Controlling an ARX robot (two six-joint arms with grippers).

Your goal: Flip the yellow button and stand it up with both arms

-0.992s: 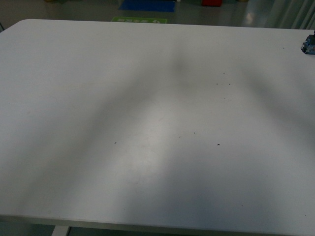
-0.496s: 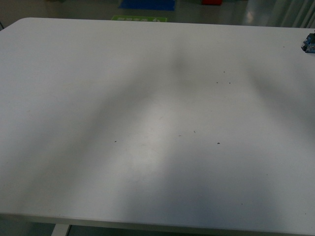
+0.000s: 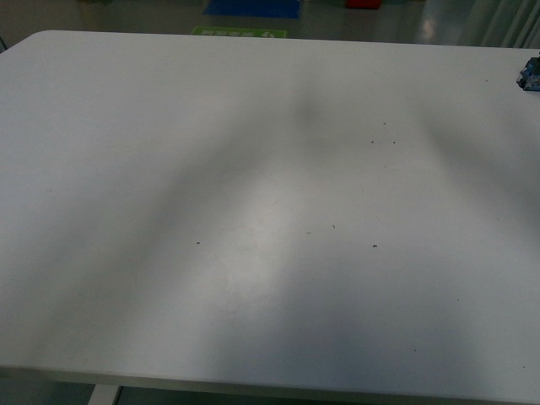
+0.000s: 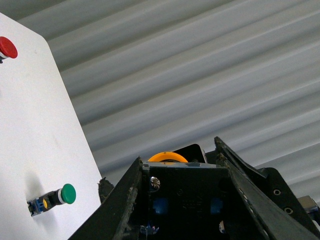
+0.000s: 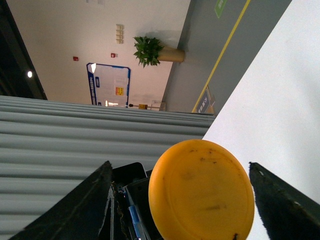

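In the air off the white desk (image 3: 253,211), the left hand (image 4: 179,162) pinches the boxy black block of the round-capped yellow push-button switch (image 5: 202,192). The right hand (image 5: 180,170) straddles its cap; whether it presses, I cannot tell. This looks like the flipping handover. Next, the right hand should clamp firmly before the left lets go.

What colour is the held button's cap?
Yellow-orange; the yellow button shows best in the right wrist view.

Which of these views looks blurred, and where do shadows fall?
Front view: hazy, with broad diffuse shadows crossing the white table. Left wrist view: sharp; the green button casts a small shadow. Right wrist view: the yellow button fills the foreground, evenly lit.
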